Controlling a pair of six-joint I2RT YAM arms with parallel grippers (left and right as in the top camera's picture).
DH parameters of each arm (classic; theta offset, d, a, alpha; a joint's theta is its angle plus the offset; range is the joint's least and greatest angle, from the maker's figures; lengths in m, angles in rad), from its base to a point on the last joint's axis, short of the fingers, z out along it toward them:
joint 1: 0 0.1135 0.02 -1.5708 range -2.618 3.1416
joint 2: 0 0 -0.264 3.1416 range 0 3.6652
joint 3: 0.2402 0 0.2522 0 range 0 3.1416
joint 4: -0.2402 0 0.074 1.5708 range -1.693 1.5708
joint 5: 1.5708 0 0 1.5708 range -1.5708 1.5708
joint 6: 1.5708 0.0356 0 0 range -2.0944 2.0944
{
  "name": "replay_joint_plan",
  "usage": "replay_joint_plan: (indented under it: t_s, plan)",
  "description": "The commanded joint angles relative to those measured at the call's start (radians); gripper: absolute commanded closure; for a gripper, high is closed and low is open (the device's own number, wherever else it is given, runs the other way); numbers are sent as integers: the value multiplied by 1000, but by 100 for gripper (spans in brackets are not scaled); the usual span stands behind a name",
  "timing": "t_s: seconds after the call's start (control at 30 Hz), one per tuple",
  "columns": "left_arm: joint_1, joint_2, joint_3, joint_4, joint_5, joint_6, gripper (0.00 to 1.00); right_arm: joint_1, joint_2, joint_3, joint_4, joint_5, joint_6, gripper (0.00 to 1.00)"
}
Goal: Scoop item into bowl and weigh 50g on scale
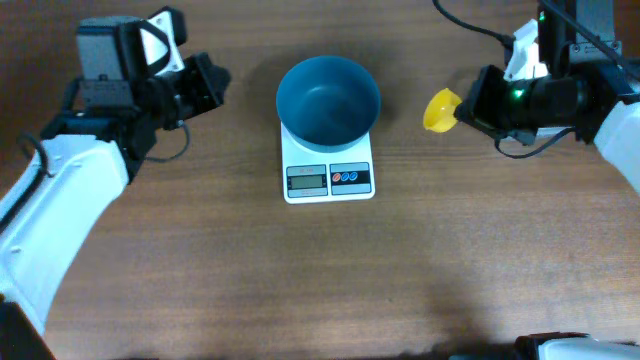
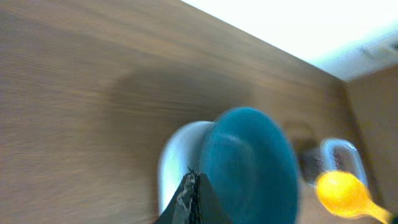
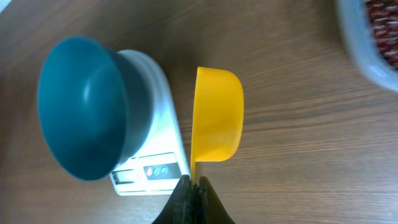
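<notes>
At the centre of the overhead view, one round teal-blue plastic bowl (image 1: 328, 98) is seen standing on one small white square digital kitchen scale (image 1: 329, 178). The scale's grey display and red and blue buttons are turned toward the lower edge of the frame. One small yellow plastic scoop (image 1: 440, 110) is found just right of the bowl, apart from it. One clear rectangular plastic tub (image 3: 372, 43) is counted, cut off at the upper right of the right wrist view. Small dark red-brown beans (image 3: 384, 14) are glimpsed inside it, too blurred to be counted.

Two arms are shown over the brown wooden tabletop (image 1: 200, 260). The left arm is stretched from the lower left to the upper left of the overhead frame. The left end effector (image 1: 212, 82) is pointed toward the bowl and kept well apart from it, its fingers pressed together on nothing. The right arm is brought in from the right edge. The right end effector (image 1: 465, 108) is aimed leftward, its fingers clamped on the scoop's handle, and the yellow cup is held out beyond the fingertips beside the scale.

The scoop is held clear of the tabletop. The figures on the display are too small to be read. The left wrist view is heavily blurred, so bowl, scale, scoop and tub are rendered only as soft shapes.
</notes>
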Motion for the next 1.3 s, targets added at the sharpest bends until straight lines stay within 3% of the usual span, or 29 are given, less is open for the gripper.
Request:
replay_joint_plan:
  t_s: [0.0, 0.17, 0.37, 0.7, 1.27]
  plan:
    - [-112, -19, 13, 92, 37, 23, 100, -21, -3, 14, 4, 27, -18, 96]
    - [-308, 4, 13, 117, -163, 66, 100, -19, -22, 21, 3, 15, -17, 96]
    - [-338, 124, 13, 81, -316, 100, 100, -19, -22, 21, 3, -48, -14, 96]
    - [-338, 163, 13, 42, -423, 114, 100, -19, -22, 21, 4, -47, -14, 96]
    - [-338, 163, 14, 19, -453, 114, 100, -19, -22, 21, 4, -44, -14, 96]
